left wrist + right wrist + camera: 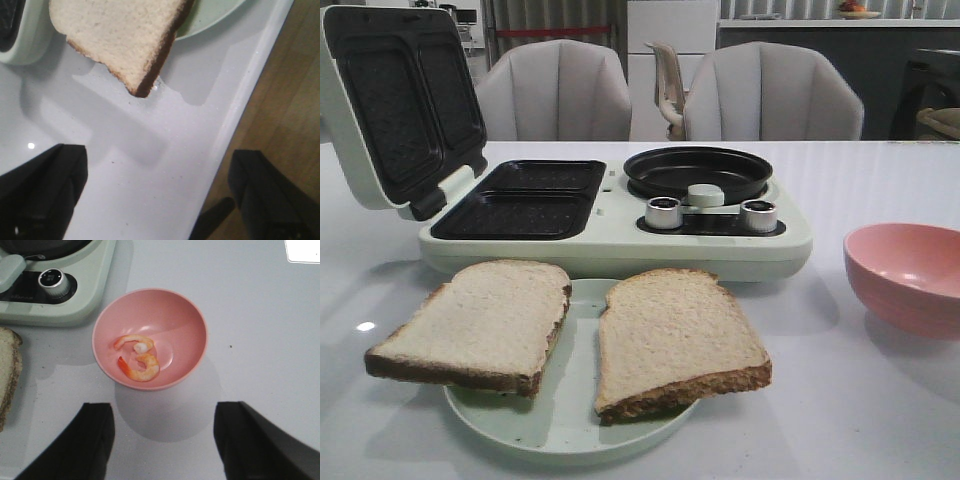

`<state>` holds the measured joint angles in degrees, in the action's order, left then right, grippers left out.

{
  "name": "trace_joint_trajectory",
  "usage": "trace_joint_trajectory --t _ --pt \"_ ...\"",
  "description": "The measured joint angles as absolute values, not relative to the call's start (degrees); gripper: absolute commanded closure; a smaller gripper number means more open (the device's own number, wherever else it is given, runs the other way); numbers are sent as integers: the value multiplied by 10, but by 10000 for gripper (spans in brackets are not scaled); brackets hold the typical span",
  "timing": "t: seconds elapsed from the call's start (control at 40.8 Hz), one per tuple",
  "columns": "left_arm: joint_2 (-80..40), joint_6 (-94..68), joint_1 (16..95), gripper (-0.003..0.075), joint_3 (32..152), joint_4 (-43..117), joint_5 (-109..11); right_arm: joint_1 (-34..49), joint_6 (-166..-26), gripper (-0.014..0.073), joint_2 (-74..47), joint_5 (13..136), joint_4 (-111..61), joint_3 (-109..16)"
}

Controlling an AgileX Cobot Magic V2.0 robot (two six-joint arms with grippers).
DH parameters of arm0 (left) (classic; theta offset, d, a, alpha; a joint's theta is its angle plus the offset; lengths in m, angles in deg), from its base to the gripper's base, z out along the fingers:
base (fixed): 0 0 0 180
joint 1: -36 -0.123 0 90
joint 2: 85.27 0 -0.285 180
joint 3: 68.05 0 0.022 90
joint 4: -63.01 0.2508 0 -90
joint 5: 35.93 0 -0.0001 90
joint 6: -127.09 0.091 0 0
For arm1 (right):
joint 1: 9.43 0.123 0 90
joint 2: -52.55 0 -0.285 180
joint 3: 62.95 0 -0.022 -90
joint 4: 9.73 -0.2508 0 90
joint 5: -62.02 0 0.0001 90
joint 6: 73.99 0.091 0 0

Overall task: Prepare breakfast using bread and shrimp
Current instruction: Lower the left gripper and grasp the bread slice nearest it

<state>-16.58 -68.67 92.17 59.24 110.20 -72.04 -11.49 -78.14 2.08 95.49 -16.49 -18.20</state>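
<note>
A: Bread? Shrimp?
B: Both slices on plate before the cooker; two shrimp in bowl beside it. Cooker plates bare.
A: Grippers?
B: Left gripper, right gripper both wide, empty, above worktop. Nothing started, I judge.

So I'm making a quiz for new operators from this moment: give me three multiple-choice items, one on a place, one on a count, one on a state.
1. Where are the shrimp?
A. in the pink bowl
B. on the plate
C. in the round pan

2. How many bread slices lie on the plate?
A. one
B. two
C. three

3. The sandwich maker's lid is:
A. shut
B. removed
C. open

Answers: 1 A, the right wrist view shows them in the bowl. 2 B, two lie side by side. 3 C, it stands raised and both trays show.
</note>
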Motion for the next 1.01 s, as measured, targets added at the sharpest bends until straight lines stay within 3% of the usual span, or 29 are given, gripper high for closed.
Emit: trace_joint_trajectory --t 0.393,0.883,1.006 --pt "-14 -937 964 118 592 1473 -722 -115 -781 57 21 955 -165 -182" --pt "153 -1019 964 120 632 1553 -782 -115 -781 57 21 955 -165 -182" --pt "183 -1021 964 166 643 1562 -822 -115 -781 57 21 955 -165 -182"
